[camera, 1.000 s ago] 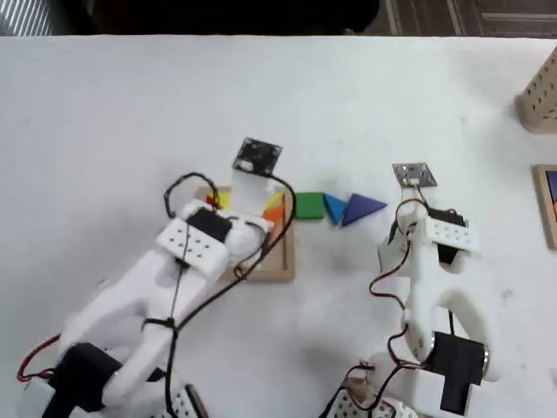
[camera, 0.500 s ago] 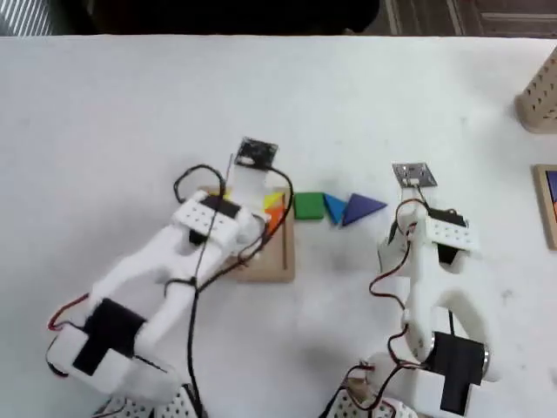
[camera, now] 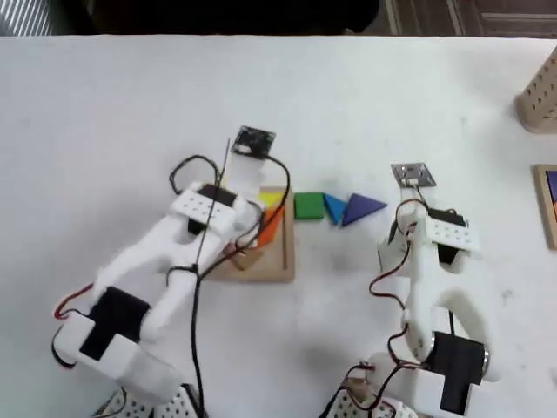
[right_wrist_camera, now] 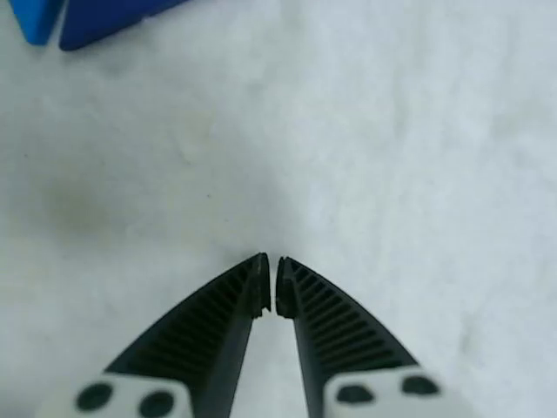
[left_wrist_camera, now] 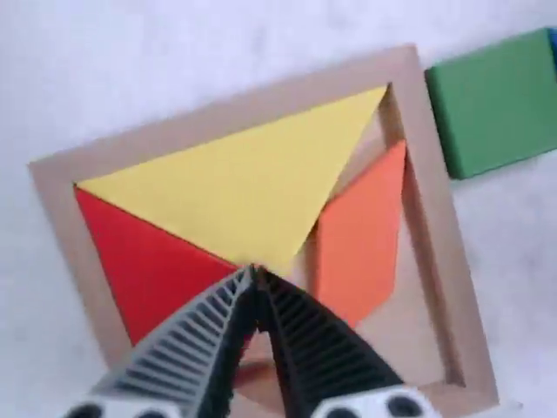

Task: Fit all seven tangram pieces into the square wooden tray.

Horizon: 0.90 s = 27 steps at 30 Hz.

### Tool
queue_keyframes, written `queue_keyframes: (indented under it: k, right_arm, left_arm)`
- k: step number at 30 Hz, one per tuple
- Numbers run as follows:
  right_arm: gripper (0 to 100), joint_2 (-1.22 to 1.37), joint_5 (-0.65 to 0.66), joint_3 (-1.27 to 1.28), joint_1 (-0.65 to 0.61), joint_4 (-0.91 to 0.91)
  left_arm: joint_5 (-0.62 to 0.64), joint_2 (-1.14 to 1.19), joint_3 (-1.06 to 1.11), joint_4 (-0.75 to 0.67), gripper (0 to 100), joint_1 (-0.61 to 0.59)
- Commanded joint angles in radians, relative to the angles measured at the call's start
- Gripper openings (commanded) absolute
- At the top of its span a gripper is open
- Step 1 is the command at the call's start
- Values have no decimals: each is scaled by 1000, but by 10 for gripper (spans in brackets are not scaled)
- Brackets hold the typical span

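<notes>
The left arm is stretched out on a diagonal, leaning forward and over to its right, wrist tipped down. The left pincer has its fingers pressed together at the tips, nothing between them. The right arm sits folded close to its base. The right pincer aims down too, pretty much closed, just a hairline gap.

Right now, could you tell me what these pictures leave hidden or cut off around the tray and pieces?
High view: the left arm covers much of the wooden tray.
Left wrist view: the left gripper hides where the red triangle and orange piece end; the edge crops the green square.
Right wrist view: the edge crops the light blue triangle and the dark blue triangle.
</notes>
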Motion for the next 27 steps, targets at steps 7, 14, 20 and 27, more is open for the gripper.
queue_keyframes:
  k: [7,14,20,27]
  right_arm:
    - [23,-42,15,-3,-2,-8]
    - [23,-42,17,-3,-2,-8]
    - [23,-42,18,-3,-2,-8]
    - [23,-42,18,-3,-2,-8]
  left_arm:
    - [84,16,-25,-25,20,74]
    - [115,16,-23,-23,20,113]
    - [114,16,-25,-18,20,113]
    - [118,-62,3,35,20,140]
